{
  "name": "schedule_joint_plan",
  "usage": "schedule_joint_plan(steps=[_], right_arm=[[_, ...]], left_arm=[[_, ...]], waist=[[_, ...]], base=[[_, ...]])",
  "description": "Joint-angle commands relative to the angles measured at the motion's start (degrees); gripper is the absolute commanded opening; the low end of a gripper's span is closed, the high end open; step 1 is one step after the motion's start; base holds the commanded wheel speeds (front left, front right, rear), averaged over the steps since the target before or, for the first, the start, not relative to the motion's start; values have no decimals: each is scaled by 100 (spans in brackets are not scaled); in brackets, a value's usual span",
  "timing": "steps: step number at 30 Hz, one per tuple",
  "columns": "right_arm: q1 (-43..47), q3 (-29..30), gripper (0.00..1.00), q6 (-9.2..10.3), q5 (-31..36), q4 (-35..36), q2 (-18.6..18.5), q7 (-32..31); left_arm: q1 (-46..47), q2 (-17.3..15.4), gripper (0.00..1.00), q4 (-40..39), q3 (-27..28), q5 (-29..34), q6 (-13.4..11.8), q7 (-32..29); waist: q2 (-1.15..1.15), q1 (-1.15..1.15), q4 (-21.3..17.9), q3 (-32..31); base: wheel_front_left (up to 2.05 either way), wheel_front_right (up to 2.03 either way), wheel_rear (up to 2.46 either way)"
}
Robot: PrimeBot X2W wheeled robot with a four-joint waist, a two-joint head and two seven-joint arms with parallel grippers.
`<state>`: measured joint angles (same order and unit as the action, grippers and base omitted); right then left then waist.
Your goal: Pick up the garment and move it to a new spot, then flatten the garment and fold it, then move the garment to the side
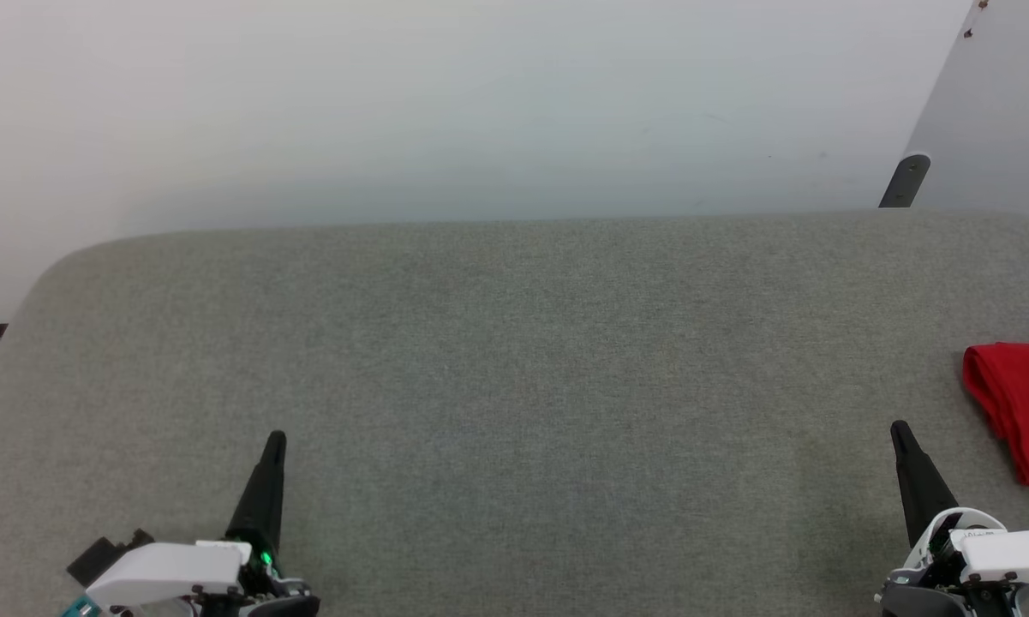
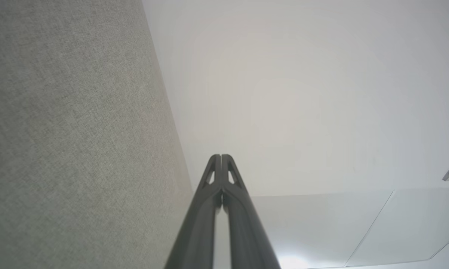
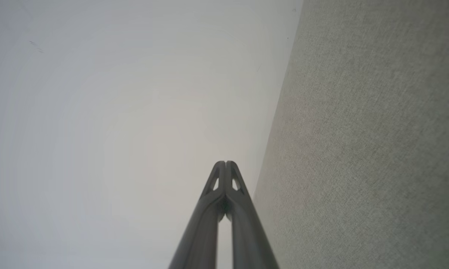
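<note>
The garment [image 1: 1021, 403] lies as a folded red bundle at the right edge of the grey felt table [image 1: 514, 360], partly cut off by the head view's border; no lettering or white sleeves show. My right gripper [image 1: 900, 431] is shut and empty, just left of and nearer than the bundle, not touching it. Its fingertips also meet in the right wrist view [image 3: 225, 164]. My left gripper [image 1: 275, 440] rests shut and empty at the lower left, far from the garment, fingertips pressed together in the left wrist view [image 2: 221, 157].
A pale wall rises behind the table's far edge. A dark bracket [image 1: 906, 180] and a slanted grey panel [image 1: 994, 111] stand at the back right. The table's rounded far-left corner [image 1: 60, 257] drops off to the floor.
</note>
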<state>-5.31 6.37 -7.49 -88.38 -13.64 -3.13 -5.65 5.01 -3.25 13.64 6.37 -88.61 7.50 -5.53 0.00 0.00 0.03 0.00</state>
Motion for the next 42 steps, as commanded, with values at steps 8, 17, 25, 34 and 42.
schedule_joint_plan(steps=[8, 17, 25, 34, 42], right_arm=[[-128, 22, 0, 0, -362, -40, 36, -94], [-105, 22, 0, 0, -405, -46, 38, -105], [-105, 21, 0, 0, -406, -46, 38, -104], [-105, 21, 0, 0, -407, -46, 38, -104], [-105, 20, 0, 0, -407, -46, 38, -103]], left_arm=[[147, 38, 0, 45, 26, -352, -2, -99], [160, 42, 0, 54, 27, -385, -2, -120], [160, 43, 0, 54, 27, -384, -2, -120], [160, 43, 0, 53, 28, -383, -2, -121], [160, 43, 0, 53, 29, -383, -2, -120]], waist=[[0, 0, -2, 14], [0, 0, -3, 18], [0, 0, -3, 18], [0, 0, -3, 18], [0, 0, -3, 18]], base=[[0, 0, 0], [0, 0, 0], [0, 0, 0], [0, 0, 0], [0, 0, 0]])
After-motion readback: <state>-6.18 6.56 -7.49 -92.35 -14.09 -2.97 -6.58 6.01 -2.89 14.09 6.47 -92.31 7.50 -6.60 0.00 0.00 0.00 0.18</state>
